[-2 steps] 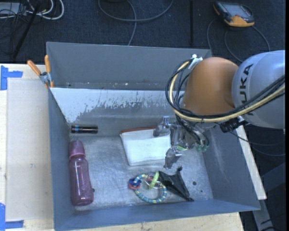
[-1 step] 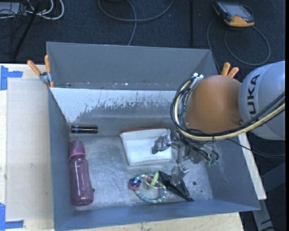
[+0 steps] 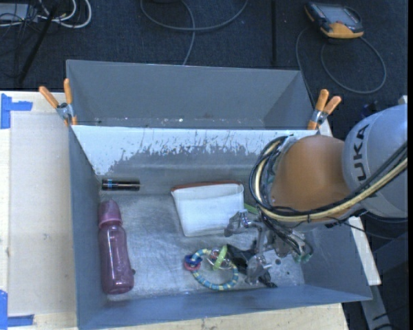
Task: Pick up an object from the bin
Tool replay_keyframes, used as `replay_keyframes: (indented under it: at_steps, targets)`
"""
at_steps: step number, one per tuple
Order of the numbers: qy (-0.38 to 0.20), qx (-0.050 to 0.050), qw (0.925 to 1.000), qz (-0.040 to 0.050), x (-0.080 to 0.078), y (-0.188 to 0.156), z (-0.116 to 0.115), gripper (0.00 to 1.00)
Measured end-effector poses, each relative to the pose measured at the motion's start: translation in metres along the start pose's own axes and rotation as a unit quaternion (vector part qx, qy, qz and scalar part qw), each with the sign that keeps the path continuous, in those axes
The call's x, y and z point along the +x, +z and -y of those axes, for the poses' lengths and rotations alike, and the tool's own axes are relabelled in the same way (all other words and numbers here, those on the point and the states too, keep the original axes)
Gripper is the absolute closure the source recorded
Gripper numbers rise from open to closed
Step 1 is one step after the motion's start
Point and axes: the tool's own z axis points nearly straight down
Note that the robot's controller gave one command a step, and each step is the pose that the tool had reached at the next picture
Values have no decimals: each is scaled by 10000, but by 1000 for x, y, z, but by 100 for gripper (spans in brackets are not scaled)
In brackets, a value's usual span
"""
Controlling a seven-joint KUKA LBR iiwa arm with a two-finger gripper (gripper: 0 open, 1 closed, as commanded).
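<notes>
Single cam above the bin (image 3: 82, 253), looking down, tilted somewhat from one side. Mid-range: the whole bin is in frame, with dark carpet (image 3: 213, 43) beyond it. Arm (image 3: 380, 162) enters from frame right. Most of the bin lies left of the gripper (image 3: 260, 263).

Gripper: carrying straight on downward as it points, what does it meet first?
The gripper would probably meet the multicoloured ring toy, its dark right end, else the grey metal bin's floor; depth unclear.
</notes>
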Motion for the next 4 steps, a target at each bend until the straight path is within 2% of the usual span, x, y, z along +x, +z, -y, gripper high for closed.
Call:
replay_keyframes:
  at_steps: [1, 2, 4]
  targets:
    - [-162, -3, 9999, 14, -7, 62, 11, 0]
    - [1045, -15, 9945, 30, 19, 58, 23, 100]
    - [1042, -15, 9946, 28, 19, 58, 23, 100]
